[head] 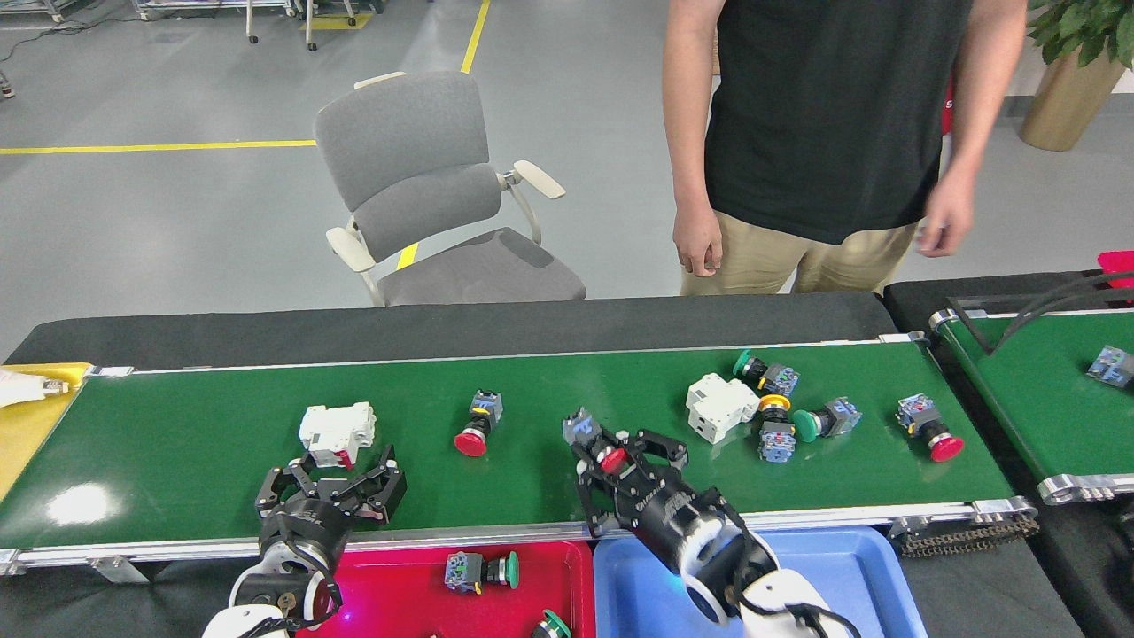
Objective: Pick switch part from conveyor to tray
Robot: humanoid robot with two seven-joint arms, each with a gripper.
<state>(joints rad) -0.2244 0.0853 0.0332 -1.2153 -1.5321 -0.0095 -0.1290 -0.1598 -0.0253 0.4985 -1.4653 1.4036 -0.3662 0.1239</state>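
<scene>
Right gripper (620, 462) jaws close around a red-capped push-button switch (611, 459); left gripper (330, 485) gapes empty.
Still over the glossy green conveyor belt (532, 478); red plastic tray (416, 594) below holds green-capped switches (480, 570), many remain.

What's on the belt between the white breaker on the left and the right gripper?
In the head view, one red pushbutton switch lies between the breaker and right gripper.

We see a glossy dark-green conveyor (221, 443) with silver rails, white breaker blocks (337, 431) with red tabs, red-capped switches (477, 425), green-capped (827, 422) and yellow-capped (775, 425) ones with blue-grey bodies, a red tray (399, 585), a blue tray (850, 567), a yellow tray (22, 425), our black grippers (330, 486), grey chair (425, 195)
</scene>
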